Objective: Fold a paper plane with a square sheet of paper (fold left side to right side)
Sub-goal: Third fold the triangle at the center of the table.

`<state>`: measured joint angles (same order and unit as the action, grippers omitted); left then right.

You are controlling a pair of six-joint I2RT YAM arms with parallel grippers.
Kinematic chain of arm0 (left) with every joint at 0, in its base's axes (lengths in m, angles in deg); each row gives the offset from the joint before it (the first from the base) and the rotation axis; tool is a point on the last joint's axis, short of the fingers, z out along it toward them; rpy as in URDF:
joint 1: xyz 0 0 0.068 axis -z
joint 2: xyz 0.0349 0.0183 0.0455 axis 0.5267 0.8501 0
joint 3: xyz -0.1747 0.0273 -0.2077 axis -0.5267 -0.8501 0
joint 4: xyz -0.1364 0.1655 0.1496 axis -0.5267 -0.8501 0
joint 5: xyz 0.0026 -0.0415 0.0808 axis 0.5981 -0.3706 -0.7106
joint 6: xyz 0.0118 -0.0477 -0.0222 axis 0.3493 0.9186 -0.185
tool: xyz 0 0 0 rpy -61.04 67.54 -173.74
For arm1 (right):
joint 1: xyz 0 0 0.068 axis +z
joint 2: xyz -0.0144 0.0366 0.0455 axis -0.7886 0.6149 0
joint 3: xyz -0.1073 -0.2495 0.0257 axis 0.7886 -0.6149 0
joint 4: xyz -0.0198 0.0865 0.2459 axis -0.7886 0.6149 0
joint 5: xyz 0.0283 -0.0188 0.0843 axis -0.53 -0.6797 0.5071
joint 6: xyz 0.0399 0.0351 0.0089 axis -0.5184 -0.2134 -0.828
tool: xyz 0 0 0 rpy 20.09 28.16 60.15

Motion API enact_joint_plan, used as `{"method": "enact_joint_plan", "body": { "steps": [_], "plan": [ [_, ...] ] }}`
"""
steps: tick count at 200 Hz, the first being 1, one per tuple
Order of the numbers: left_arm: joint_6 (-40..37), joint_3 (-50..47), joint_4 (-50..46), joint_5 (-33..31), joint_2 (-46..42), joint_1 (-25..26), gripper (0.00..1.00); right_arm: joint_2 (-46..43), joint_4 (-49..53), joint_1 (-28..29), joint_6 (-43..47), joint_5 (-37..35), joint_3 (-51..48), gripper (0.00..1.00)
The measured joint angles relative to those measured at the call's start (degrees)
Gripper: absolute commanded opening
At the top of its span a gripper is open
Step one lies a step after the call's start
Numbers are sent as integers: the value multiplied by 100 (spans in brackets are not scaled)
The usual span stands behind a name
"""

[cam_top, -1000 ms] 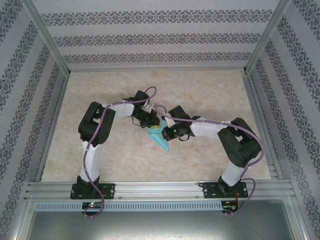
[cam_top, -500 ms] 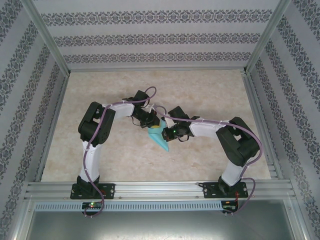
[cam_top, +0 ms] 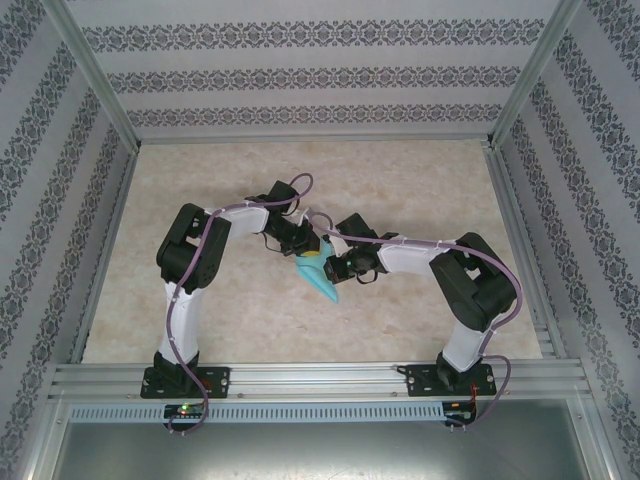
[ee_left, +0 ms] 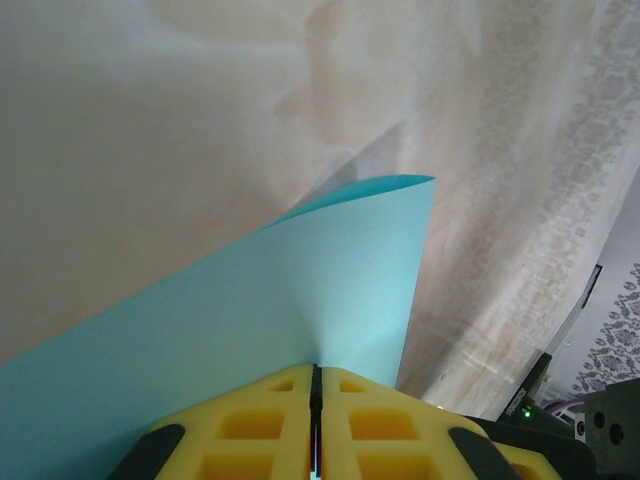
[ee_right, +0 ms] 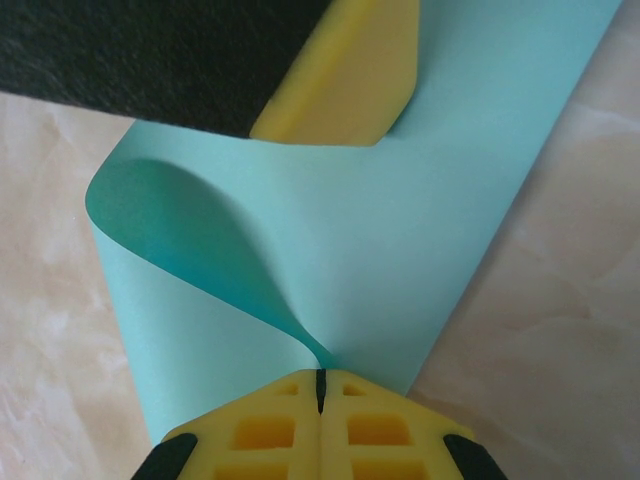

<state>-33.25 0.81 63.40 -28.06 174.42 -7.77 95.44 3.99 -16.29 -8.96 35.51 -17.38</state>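
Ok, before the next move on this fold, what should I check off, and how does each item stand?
1. Left gripper shut on the sheet: not ok, it is slightly open.
2. Right gripper shut on the sheet: ok.
3. Sheet flat on the table: not ok, it curls in a loop.
4. Edges lined up: cannot tell.
5. Crease pressed: not ok, the bend is round.

Left fingers [ee_right: 340,90] hide part of the square sheet of paper [ee_right: 300,250].

My light turquoise square sheet of paper [ee_right: 340,250] curls loosely over itself, uncreased, pinched in my right gripper [ee_right: 321,378].
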Motion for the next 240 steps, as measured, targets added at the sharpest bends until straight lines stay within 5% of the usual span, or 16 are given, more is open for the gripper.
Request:
{"method": "enact_joint_plan", "body": {
  "steps": [65, 102, 168, 240],
  "plan": [
    [-284, 846, -868, -83, -2, -170, 30, 59, -2, 48, 4, 2, 57, 0],
    [-435, 1193, -1091, -111, -105, -529, 20, 66, 2, 50, 2, 4, 72, 0],
    [-15, -852, -542, 146, -1705, -658, 7, 74, 0, 125, 2, -2, 87, 0],
    [732, -1679, 321, 299, -1799, 20, 7, 81, 22, 125, 2, -2, 107, 0]
  ]
}}
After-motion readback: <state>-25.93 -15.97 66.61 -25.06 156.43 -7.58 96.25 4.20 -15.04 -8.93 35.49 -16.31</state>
